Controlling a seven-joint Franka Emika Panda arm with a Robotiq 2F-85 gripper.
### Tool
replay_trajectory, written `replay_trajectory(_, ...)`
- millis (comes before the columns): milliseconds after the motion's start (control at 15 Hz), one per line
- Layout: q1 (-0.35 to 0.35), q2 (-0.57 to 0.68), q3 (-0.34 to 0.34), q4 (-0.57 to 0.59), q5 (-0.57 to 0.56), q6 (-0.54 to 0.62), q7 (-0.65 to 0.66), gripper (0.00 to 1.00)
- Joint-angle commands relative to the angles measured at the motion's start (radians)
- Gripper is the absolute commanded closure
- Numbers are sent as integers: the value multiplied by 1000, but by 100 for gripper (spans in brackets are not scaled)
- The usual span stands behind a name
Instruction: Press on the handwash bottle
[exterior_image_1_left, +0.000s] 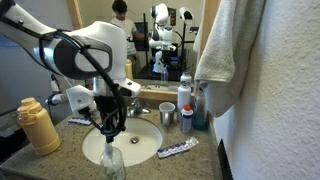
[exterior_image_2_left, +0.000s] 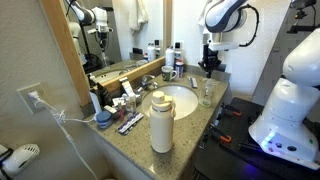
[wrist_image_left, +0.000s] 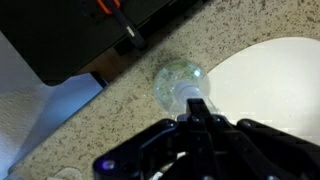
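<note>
The handwash bottle (exterior_image_1_left: 112, 161) is small, clear and greyish and stands on the granite counter at the front rim of the sink. It also shows in an exterior view (exterior_image_2_left: 206, 94) and from above in the wrist view (wrist_image_left: 178, 82). My gripper (exterior_image_1_left: 110, 128) is directly above it, pointing straight down, and shows in an exterior view (exterior_image_2_left: 208, 66). In the wrist view the gripper (wrist_image_left: 199, 104) has its fingers together, and their tip is at the bottle's narrow pump head. I cannot tell how far the pump is pushed down.
A large mustard-yellow bottle (exterior_image_1_left: 38, 126) stands beside the white sink (exterior_image_1_left: 145, 140). It also shows in an exterior view (exterior_image_2_left: 160, 122). A short white can with a red top (exterior_image_1_left: 184, 100), a cup (exterior_image_1_left: 166, 115) and a toothpaste tube (exterior_image_1_left: 177, 149) are near the towel (exterior_image_1_left: 225, 50).
</note>
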Motion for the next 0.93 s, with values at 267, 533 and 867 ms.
replay_trajectory(267,-17,-72,17,-28,-29,-29,41,100)
replay_trajectory(533,-20,-100,26,-17,-38,-44,46,100)
replay_trajectory(867,-28,-158,58,14,-78,-92,87,100)
